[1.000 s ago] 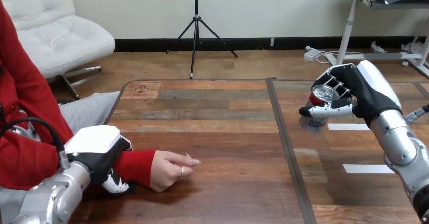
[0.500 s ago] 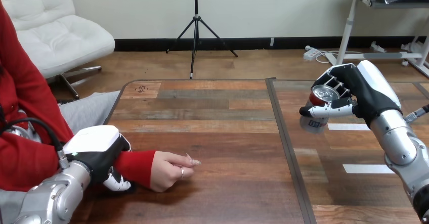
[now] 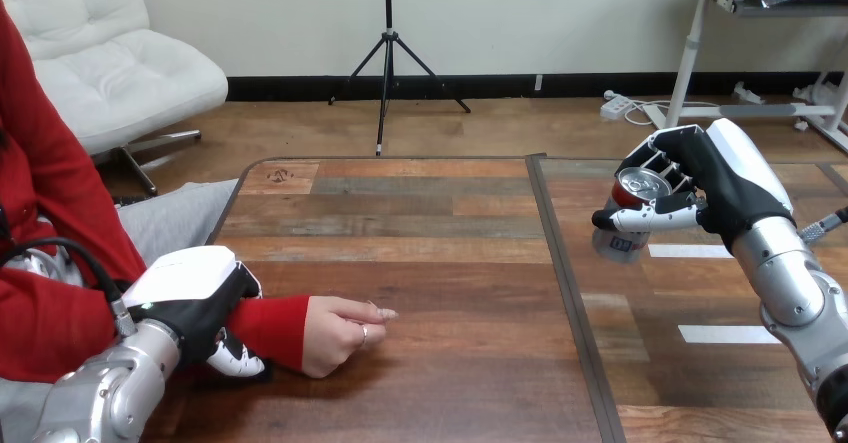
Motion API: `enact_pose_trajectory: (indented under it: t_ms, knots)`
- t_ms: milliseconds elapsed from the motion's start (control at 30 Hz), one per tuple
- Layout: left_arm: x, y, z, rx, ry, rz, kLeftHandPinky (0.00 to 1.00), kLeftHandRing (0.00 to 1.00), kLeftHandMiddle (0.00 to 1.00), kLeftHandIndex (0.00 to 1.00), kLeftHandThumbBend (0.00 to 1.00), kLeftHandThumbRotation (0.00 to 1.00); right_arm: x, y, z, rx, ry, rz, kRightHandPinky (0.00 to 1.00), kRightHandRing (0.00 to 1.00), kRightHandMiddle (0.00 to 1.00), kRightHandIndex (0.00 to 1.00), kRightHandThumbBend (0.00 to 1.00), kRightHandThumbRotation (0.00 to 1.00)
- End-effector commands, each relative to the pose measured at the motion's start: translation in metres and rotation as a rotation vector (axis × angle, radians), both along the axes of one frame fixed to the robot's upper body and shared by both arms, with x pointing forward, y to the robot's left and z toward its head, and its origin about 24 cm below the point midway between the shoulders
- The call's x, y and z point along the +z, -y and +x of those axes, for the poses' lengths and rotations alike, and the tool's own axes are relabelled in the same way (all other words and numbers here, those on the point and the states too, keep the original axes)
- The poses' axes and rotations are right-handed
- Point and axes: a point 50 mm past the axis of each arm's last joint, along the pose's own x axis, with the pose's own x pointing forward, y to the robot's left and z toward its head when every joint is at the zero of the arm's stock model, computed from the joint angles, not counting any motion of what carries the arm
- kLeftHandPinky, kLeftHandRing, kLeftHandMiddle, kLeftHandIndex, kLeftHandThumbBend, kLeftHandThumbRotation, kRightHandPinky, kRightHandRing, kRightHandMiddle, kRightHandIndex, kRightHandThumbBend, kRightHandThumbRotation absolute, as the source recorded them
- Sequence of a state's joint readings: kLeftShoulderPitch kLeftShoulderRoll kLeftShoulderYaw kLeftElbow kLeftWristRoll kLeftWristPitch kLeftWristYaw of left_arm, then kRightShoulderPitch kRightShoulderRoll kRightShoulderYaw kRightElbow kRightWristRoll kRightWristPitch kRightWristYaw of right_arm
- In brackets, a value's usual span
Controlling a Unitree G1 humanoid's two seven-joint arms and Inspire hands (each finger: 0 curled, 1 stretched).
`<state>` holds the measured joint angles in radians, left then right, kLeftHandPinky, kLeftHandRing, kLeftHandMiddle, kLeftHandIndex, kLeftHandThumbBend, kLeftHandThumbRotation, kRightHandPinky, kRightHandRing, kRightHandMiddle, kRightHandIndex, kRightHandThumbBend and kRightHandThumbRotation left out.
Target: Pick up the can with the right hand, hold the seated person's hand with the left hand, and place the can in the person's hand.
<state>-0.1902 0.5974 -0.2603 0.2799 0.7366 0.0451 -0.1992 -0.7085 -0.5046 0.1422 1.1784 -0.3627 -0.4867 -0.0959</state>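
Note:
A red can (image 3: 633,189) with a silver top hangs upright above the table's right half, my right hand (image 3: 705,188) shut on it with fingers and thumb wrapped round its side. At the near left, my left hand (image 3: 200,303) is curled round the red-sleeved wrist of the person's hand (image 3: 338,333). That hand rests on the table (image 3: 440,263) as a loose fist, knuckles toward the middle.
A dark seam (image 3: 560,283) runs front to back across the table between the two hands. White tape strips (image 3: 725,333) lie on the right half under my right arm. The person sits at the left edge.
My left hand and the person's wrist have shifted very slightly toward the right. The right hand with the can has stayed in place.

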Motion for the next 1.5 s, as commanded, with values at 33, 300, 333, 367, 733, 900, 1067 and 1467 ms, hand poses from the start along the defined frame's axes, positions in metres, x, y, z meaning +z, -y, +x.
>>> enact_pose_trajectory:
  t_ms: [33, 300, 333, 367, 733, 900, 1067, 1467]
  knots:
    - [0.012, 0.006, 0.006, -0.015, 0.062, -0.055, 0.20, 0.26, 0.36, 0.38, 0.67, 0.00, 0.032, -0.005, 0.013, 0.019, 0.130, 0.024, 0.37, 0.40, 0.45, 0.47, 0.72, 0.00]
    - [0.020, 0.007, 0.007, -0.025, 0.120, -0.107, 0.20, 0.26, 0.35, 0.37, 0.67, 0.00, 0.031, -0.006, 0.013, 0.018, 0.126, 0.028, 0.37, 0.40, 0.44, 0.47, 0.72, 0.00]
    - [0.021, 0.007, 0.007, -0.026, 0.124, -0.109, 0.20, 0.26, 0.35, 0.37, 0.67, 0.00, 0.031, -0.006, 0.013, 0.018, 0.126, 0.027, 0.37, 0.40, 0.44, 0.47, 0.72, 0.00]
    - [0.022, 0.007, 0.008, -0.024, 0.128, -0.117, 0.20, 0.26, 0.35, 0.37, 0.67, 0.00, 0.031, -0.007, 0.013, 0.018, 0.125, 0.025, 0.36, 0.40, 0.44, 0.47, 0.72, 0.00]
    - [0.034, 0.009, 0.011, -0.038, 0.206, -0.161, 0.17, 0.23, 0.32, 0.35, 0.65, 0.00, 0.029, -0.008, 0.013, 0.021, 0.120, 0.017, 0.37, 0.40, 0.44, 0.47, 0.72, 0.00]
    - [0.042, 0.010, 0.013, -0.044, 0.246, -0.172, 0.16, 0.23, 0.32, 0.35, 0.64, 0.00, 0.029, -0.009, 0.013, 0.025, 0.115, 0.017, 0.37, 0.40, 0.44, 0.47, 0.72, 0.00]
    - [0.050, 0.009, 0.016, -0.043, 0.275, -0.189, 0.16, 0.23, 0.32, 0.34, 0.63, 0.00, 0.028, -0.011, 0.014, 0.023, 0.105, 0.025, 0.37, 0.40, 0.44, 0.47, 0.72, 0.00]
    - [0.069, 0.008, 0.022, -0.044, 0.342, -0.206, 0.17, 0.23, 0.33, 0.34, 0.64, 0.00, 0.027, -0.015, 0.016, 0.022, 0.088, 0.029, 0.36, 0.40, 0.45, 0.48, 0.71, 0.00]
